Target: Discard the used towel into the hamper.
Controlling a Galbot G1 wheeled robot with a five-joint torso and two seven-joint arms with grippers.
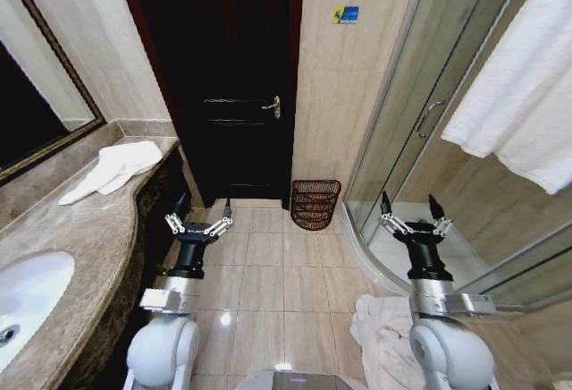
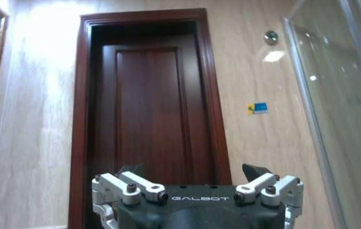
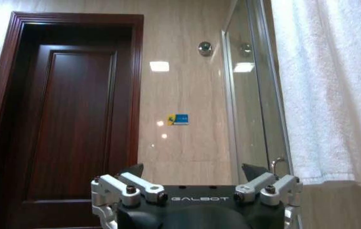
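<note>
The hamper (image 1: 315,204), a dark reddish-brown wire basket, stands on the tiled floor against the wall right of the door. A white towel (image 1: 116,171) lies crumpled on the marble counter at the left. Another white towel (image 1: 382,336) lies bunched on the floor by my right arm's base. My left gripper (image 1: 205,207) points forward, open and empty, right of the counter's edge and short of the hamper. My right gripper (image 1: 409,204) is also open and empty, right of the hamper near the shower glass. Both wrist views show open jaws, left gripper (image 2: 193,169) and right gripper (image 3: 194,168).
A dark wooden door (image 1: 228,95) is shut straight ahead. A glass shower enclosure (image 1: 420,122) curves along the right, with a white towel (image 1: 527,95) hanging there. A sink (image 1: 27,300) sits in the counter at the near left. Open tiled floor (image 1: 268,274) lies between my arms.
</note>
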